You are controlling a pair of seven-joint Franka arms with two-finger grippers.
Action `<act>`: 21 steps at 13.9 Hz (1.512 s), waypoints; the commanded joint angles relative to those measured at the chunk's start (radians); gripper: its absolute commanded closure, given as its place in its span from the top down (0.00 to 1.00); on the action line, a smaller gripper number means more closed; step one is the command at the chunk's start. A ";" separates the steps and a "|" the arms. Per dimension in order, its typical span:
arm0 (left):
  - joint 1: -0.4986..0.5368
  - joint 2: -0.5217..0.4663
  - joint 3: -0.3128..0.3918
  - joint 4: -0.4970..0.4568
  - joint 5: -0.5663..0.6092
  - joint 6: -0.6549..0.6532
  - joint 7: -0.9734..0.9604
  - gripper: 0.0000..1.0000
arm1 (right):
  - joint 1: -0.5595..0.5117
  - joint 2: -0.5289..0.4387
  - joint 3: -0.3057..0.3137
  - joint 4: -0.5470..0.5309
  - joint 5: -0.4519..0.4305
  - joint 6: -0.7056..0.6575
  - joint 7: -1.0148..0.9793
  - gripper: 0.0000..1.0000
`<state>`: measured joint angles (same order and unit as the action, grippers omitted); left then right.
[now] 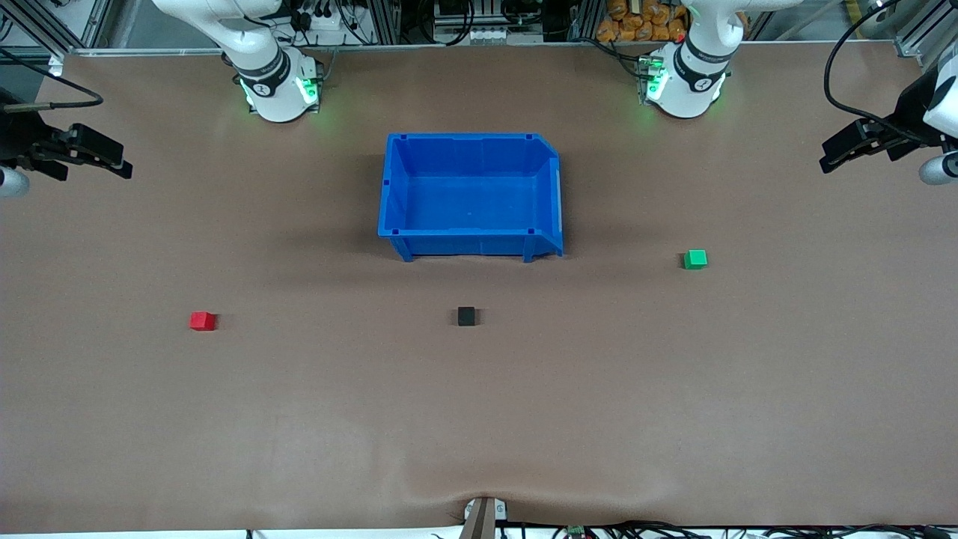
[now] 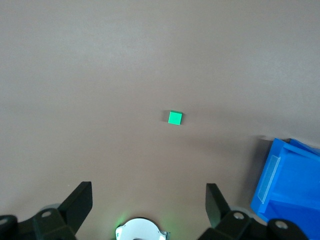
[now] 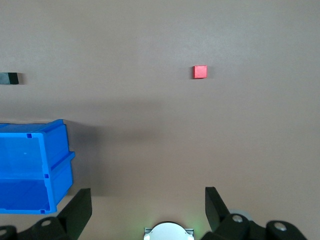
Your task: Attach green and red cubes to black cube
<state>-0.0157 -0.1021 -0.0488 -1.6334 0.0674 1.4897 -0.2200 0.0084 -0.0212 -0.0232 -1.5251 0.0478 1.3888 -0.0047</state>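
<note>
Centrally, blue bin, bare inside

Both arms are cut off by the front view's upper corners and sides, so that only the bases and the gripper ends are shown. The blue bin is cropped at the left wrist view's edge, and likewise in the right wrist view. The black cube is cut by the right wrist view's edge. Of the left gripper and the right gripper, only the spread finger ends are shown in the wrist views.
</note>
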 commanded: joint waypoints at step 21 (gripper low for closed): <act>0.000 0.007 -0.012 0.007 -0.008 -0.014 -0.001 1.00 | 0.054 0.129 0.012 0.037 -0.003 0.093 0.006 1.00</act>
<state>-0.0149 -0.0970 -0.0532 -1.6336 0.0674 1.4879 -0.2200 0.0506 0.0817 -0.0129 -1.5219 0.0476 1.4839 -0.0049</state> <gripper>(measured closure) 0.000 0.000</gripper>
